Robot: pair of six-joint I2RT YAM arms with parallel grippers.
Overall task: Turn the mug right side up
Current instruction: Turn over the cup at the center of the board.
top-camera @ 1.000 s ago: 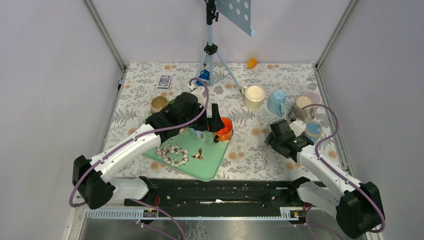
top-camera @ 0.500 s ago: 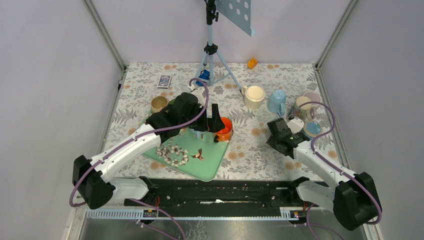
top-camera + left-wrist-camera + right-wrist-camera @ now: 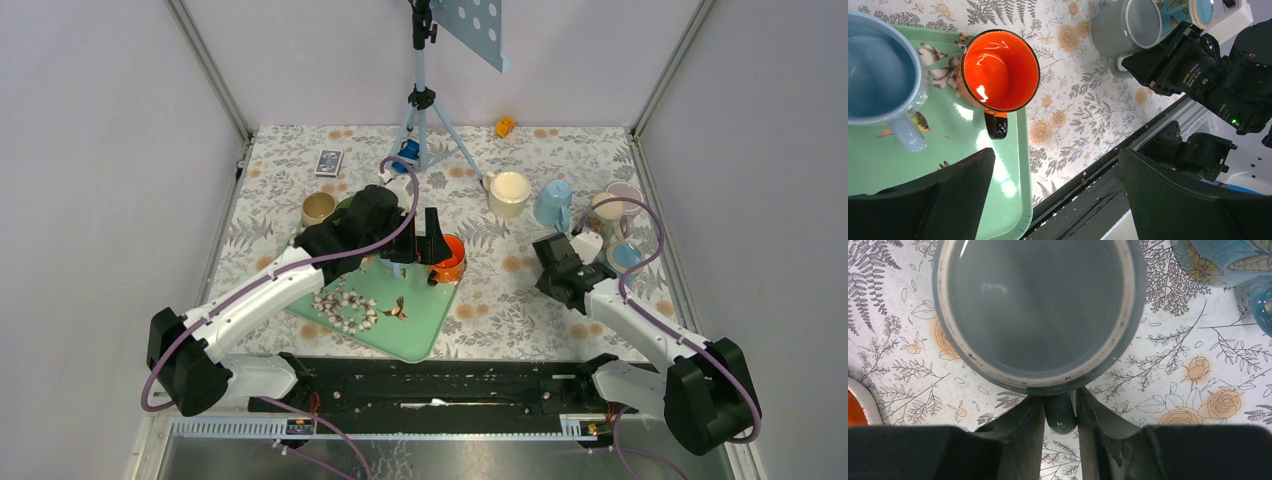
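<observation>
The mug is grey and stands upside down on the floral cloth, its flat base with a pale speckled ring facing up. Its handle points toward the right wrist camera. My right gripper is shut on that handle, one finger pressed against each side. In the left wrist view the same mug sits just beyond the black right gripper. From the top camera the right gripper hides the mug. My left gripper hangs open and empty over the green tray.
An orange mug and a blue mug stand upright on the tray. Cream, light blue and other mugs crowd the right side. A tripod, a tan mug and a card deck stand behind.
My right arm has shifted a little left and farther from its base, and its fingers have closed in onto the grey mug's handle. The left arm has stayed still.
</observation>
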